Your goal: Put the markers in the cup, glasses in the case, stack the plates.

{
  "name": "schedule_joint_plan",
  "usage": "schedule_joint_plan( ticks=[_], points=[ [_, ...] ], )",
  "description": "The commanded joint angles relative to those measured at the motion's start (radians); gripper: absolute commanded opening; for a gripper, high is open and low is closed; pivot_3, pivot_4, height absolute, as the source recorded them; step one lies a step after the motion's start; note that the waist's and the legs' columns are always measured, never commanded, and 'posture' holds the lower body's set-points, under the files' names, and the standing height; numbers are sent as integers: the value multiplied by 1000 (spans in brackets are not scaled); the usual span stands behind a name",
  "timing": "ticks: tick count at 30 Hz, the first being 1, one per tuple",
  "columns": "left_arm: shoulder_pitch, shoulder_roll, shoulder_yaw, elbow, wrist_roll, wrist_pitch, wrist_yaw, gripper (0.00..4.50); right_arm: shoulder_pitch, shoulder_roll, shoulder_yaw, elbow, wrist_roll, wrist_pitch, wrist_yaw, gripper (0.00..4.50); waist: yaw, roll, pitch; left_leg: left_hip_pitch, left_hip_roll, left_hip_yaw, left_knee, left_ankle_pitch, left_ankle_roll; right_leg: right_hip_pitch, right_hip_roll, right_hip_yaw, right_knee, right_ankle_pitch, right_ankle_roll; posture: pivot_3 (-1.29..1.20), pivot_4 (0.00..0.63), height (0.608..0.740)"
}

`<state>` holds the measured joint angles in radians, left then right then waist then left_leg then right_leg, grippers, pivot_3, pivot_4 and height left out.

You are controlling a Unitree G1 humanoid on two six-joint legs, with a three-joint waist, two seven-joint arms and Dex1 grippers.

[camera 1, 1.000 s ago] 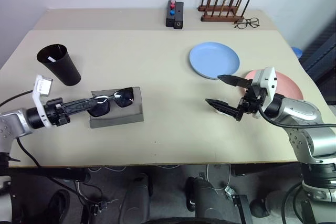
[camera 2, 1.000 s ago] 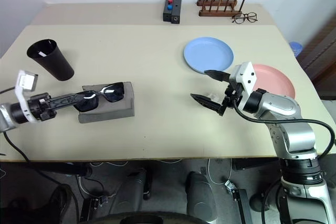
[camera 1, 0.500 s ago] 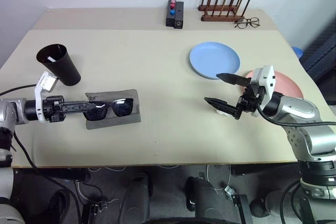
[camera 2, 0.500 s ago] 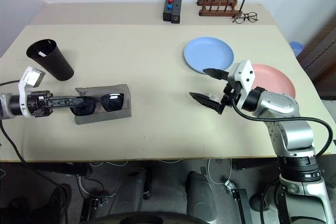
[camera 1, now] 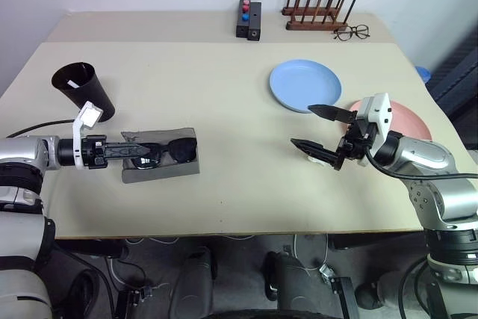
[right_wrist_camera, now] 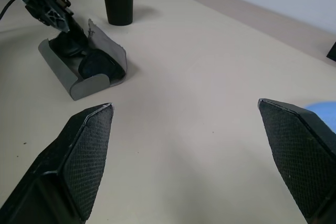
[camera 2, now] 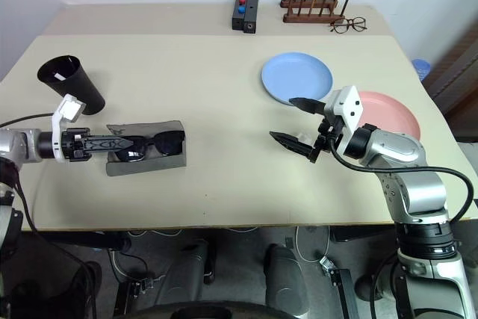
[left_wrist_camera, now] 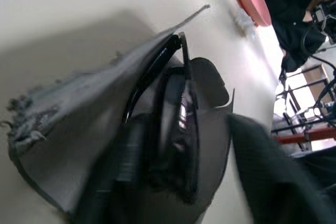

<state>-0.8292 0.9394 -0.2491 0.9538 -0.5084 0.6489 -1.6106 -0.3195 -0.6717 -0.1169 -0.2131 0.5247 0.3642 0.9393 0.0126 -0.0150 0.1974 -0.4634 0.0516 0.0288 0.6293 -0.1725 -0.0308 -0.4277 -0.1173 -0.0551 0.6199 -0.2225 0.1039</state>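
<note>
The black glasses [camera 1: 179,151] lie inside the grey case [camera 1: 160,173], which stands open on the table's left side. My left gripper [camera 1: 143,155] reaches into the case from the left. In the left wrist view its fingers [left_wrist_camera: 262,177] stand apart on either side of the glasses [left_wrist_camera: 181,124], so it is open. The black cup [camera 1: 84,92] stands behind it. The light blue plate [camera 1: 305,85] and the pink plate [camera 1: 407,121] lie apart on the right. My right gripper [camera 1: 302,126] hovers open and empty beside them. The markers are out of view.
A wooden rack [camera 1: 317,9], clear spectacles [camera 1: 351,33] and a black box with red and blue buttons [camera 1: 249,20] sit along the far edge. A crumpled white tissue [left_wrist_camera: 242,22] lies near the pink plate.
My left gripper carried the glasses down and forward into the case and spread its fingers. The case shifted slightly. The right arm stayed still.
</note>
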Motion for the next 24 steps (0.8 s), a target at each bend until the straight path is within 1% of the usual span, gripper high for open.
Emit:
schedule_joint_plan(
  ticks=[1,4,10,12,17,20,24],
  points=[
    [-40,42,-1,26,5,-37,-4,4348,-4,-6,-20,-39,11,-5,-4,4500,-1,0,0,0,0,0,0,0,0,0,0,0,0,0,0,0,150,740],
    [-52,54,5,31,10,-83,-4,4348,-7,-5,-19,-36,11,-5,-3,4500,-1,0,0,0,0,0,0,0,0,0,0,0,0,0,0,0,150,740],
    [-49,92,-14,-63,-31,-68,-4,4348,-18,-3,-13,-27,10,-5,0,4500,0,0,0,0,0,0,0,0,0,0,0,0,0,0,0,0,150,740],
    [-45,103,-14,-86,-30,-79,-4,4348,-19,-3,-12,-26,10,-6,2,4500,0,0,0,0,0,0,0,0,0,0,0,0,0,0,0,0,150,740],
    [-86,144,-2,-107,-19,-108,-4,4348,-21,-3,-11,-24,9,-5,4,4500,-2,0,0,0,0,0,0,0,0,0,0,0,0,0,0,0,150,740],
    [-119,132,11,-127,-15,-128,-4,4348,-25,-4,-9,-18,8,-6,7,4500,1,0,0,0,0,0,0,0,0,0,0,0,0,0,0,0,150,740],
    [-73,94,4,-202,41,-270,-4,4348,-32,-1,-6,-12,5,-9,7,4500,0,0,0,0,0,0,0,0,0,0,0,0,0,0,0,0,150,740]
  ],
)
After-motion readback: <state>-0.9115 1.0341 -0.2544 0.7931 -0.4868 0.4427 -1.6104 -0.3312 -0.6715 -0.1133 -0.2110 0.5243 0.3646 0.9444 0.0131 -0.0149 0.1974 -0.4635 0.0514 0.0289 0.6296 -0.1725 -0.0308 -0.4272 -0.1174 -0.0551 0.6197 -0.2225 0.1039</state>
